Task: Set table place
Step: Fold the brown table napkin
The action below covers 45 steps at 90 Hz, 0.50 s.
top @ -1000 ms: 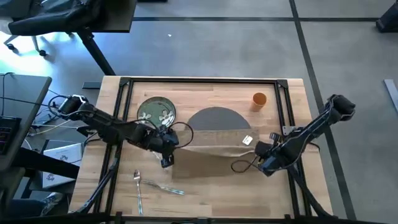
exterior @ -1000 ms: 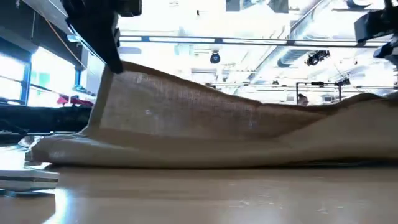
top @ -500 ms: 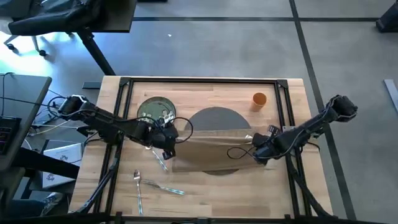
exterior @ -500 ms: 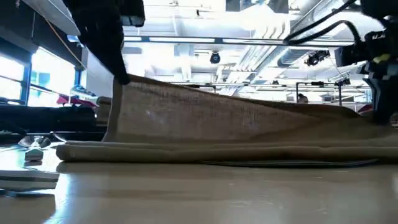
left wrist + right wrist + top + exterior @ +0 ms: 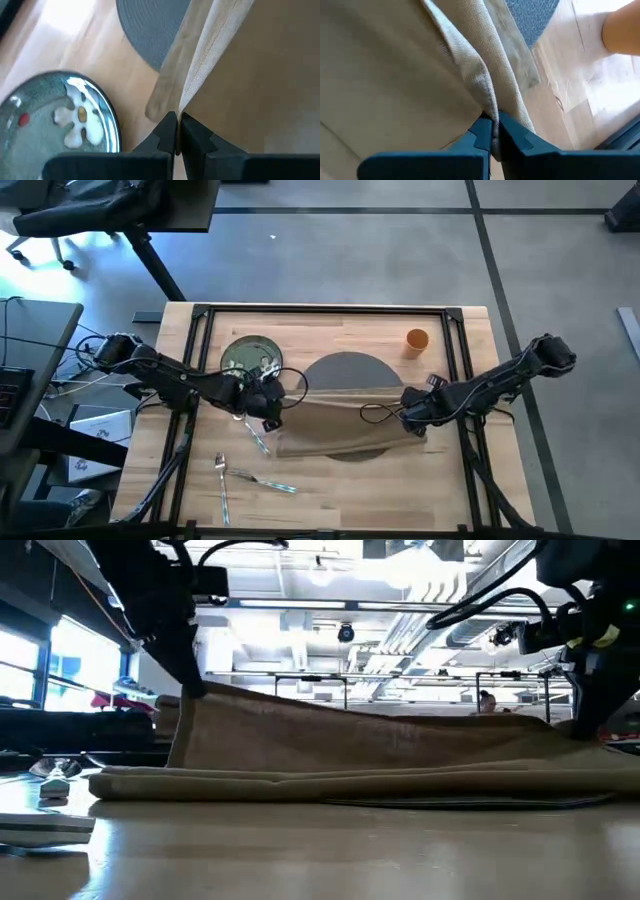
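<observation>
Fingers of the left gripper (image 5: 176,131) are pressed together on one upper corner of the beige napkin (image 5: 340,423), and those of the right gripper (image 5: 493,134) pinch the opposite corner in the same way, so the cloth hangs taut between them.

From the low view we see the held edge raised on both sides, higher at the left gripper (image 5: 190,690) than at the right gripper (image 5: 590,725), while the napkin's lower layer lies flat below it. We judge the step in hand to be a fold or a spreading of the cloth. To do it well, we would keep both corners at equal height, keep the pull between the arms even so no slack gathers, and lower the held hem squarely before letting go.

Just beyond the left fingers lies the green floral plate (image 5: 251,357); under and past the napkin sits the round grey mat (image 5: 345,370), partly covered by it. Beyond the right fingers stands the small orange cup (image 5: 417,339), apart from the cloth. Cutlery (image 5: 255,480) lies well apart, toward the near edge.

All rest on the light wooden worktop (image 5: 330,500) with its black rail frame (image 5: 325,309). Around it we see grey floor, a dark desk (image 5: 35,340) and an office chair (image 5: 70,220).
</observation>
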Tool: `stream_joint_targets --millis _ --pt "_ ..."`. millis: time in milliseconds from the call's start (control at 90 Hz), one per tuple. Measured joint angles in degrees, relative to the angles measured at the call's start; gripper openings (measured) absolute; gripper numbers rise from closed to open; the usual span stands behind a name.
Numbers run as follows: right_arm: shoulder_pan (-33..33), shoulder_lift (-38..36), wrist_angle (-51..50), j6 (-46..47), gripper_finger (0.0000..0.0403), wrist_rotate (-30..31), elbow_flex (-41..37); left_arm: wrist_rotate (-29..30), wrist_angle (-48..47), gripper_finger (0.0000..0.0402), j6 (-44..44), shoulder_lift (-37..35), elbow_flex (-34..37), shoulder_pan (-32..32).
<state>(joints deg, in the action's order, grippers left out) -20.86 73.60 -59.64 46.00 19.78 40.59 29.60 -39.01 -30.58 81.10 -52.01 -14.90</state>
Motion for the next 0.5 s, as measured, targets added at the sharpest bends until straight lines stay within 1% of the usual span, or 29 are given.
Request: stream_joint_targets --millis 167,267,500 --pt "0.0 0.0 2.8 0.8 0.0 -1.4 -3.2 1.2 0.1 0.0 0.5 0.0 0.0 0.0" --pt "0.0 0.0 2.8 2.4 0.0 -0.6 -3.8 1.1 0.1 0.0 0.3 0.0 0.0 0.0" --pt "0.0 0.0 3.2 0.3 0.0 0.2 -3.9 1.1 0.6 0.0 0.4 0.0 0.0 0.0"
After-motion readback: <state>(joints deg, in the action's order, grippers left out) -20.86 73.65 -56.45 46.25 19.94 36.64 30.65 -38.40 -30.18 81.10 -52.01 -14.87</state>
